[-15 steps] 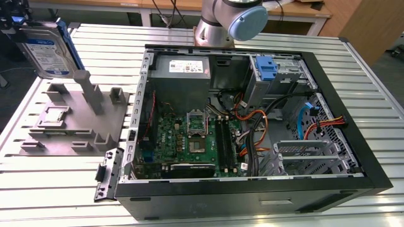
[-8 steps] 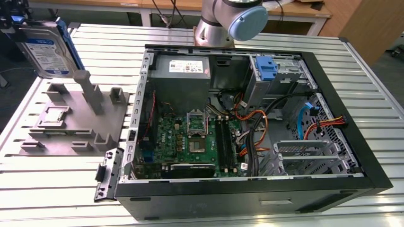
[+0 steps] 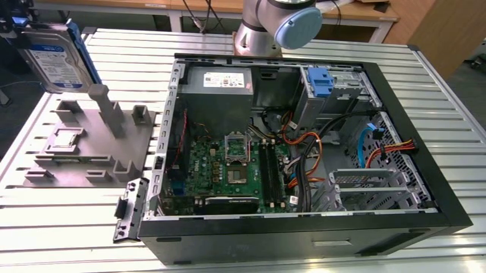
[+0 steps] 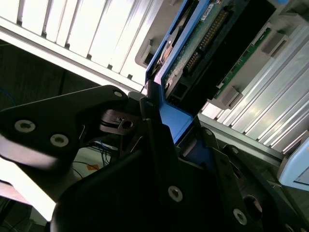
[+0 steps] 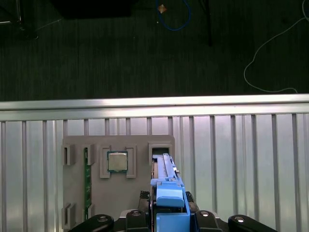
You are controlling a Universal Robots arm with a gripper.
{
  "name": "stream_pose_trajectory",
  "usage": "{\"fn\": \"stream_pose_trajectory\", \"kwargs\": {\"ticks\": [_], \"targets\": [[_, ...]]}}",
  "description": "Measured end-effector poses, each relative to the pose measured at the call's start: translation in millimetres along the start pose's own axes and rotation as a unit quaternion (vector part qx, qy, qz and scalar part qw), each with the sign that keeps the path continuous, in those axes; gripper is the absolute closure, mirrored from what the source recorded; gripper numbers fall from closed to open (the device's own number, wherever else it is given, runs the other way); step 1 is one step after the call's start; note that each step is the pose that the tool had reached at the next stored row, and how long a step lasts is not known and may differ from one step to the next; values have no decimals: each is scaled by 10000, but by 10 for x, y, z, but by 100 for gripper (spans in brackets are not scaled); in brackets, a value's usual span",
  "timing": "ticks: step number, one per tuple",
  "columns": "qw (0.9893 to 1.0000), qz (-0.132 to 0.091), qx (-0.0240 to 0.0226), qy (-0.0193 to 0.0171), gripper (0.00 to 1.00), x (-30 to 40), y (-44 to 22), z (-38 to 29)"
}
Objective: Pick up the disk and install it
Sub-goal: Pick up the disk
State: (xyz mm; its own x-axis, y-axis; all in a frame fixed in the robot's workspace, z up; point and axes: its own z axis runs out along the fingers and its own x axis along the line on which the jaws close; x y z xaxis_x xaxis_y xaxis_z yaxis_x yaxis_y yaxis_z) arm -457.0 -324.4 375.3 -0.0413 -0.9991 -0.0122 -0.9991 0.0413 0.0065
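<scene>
The disk (image 3: 53, 54) upright in the upper left of the exterior view, above the grey fixture (image 3: 76, 156), gripper (image 5: 169, 218) clamped on its blue carrier frame, open computer case (image 3: 288, 236) at centre

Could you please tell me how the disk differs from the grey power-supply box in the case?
The disk is gripped by the gripper, upright over the grey fixture; the power-supply box sits inside the open case. The disk is a thin slab, the box bulkier. The disk has a blue frame, the box none. Both are grey-silver and carry a label.
</scene>
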Motion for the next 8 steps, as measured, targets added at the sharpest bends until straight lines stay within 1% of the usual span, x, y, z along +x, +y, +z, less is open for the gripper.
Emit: {"fn": "stream_pose_trajectory", "kwargs": {"ticks": [7,8], "targets": [[10000,0,0,0,63,0,0,-12],[10000,0,0,0,63,0,1,-41]]}}
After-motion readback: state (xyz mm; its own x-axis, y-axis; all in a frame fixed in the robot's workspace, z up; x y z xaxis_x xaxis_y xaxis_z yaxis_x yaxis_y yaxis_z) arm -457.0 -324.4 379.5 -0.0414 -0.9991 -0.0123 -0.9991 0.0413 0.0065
